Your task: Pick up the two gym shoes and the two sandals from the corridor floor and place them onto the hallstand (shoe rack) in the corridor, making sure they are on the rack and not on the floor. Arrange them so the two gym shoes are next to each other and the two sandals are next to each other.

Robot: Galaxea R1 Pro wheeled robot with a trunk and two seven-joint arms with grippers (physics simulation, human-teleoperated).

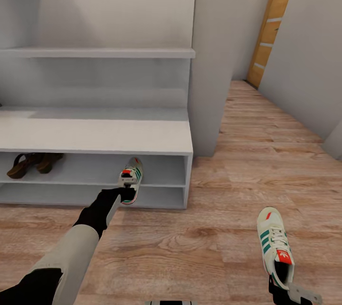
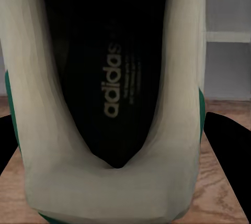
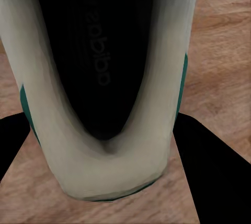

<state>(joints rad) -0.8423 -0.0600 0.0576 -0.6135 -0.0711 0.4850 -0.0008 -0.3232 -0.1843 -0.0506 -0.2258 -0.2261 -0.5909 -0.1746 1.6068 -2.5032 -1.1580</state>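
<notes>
Gym shoes, cream-white sneakers with green stripes: 1 clamped at the heel in the left gripper at the pale grey hallstand, over its shelf edge; the other held by the right gripper over the wood-plank floor. 2 brown leather sandals already sit together on the shelf, so roughly half is done.

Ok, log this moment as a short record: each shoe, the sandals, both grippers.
left gripper: shut on the heel of one gym shoe, at the hallstand's front edge by the shelf levels
right gripper: shut on the heel of the other gym shoe, over the corridor floor
sandals: both side by side on the upper open shelf, left end
placed so far: sandals only
</notes>
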